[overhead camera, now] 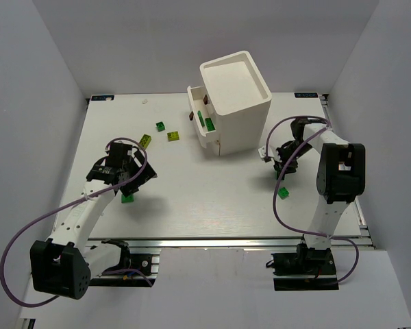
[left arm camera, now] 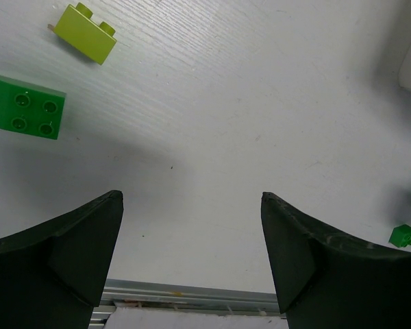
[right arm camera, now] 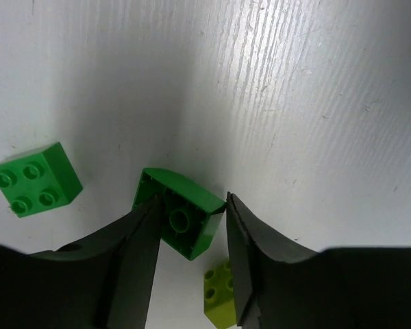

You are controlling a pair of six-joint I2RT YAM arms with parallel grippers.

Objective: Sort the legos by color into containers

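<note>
**Right jaws set around an overturned green brick, right of the cabinet**

The right gripper (right arm camera: 192, 199) stands about half open, its fingers (right arm camera: 133, 253) flanking the dark green brick (right arm camera: 180, 219). One finger overlaps the brick's edge and the other meets a corner; whether either presses on it cannot be told. The left gripper (left arm camera: 192, 196) is spread wide over bare table (left arm camera: 260, 123), with nothing between its fingers.

The brick sits at the right of the table, just near of the white cabinet (overhead camera: 236, 103), whose drawers (overhead camera: 204, 142) are pulled out to the left. Beside it lie a studded green brick (right arm camera: 34, 179) and a yellow-green brick (right arm camera: 219, 291). More legos lie loose on the left half of the table, among them a yellow-green one (left arm camera: 85, 32).

Handling, by judgement: light, stiff, glossy plastic, not fragile but apt to slip or twist. It is best taken on two flat opposite walls, not on a corner or the rounded edge.

Orientation: studs away from the wrist camera, hollow underside and centre tube towards it. It is nearly square, with no marked long axis, and its walls run diagonally to the jaw line.
</note>
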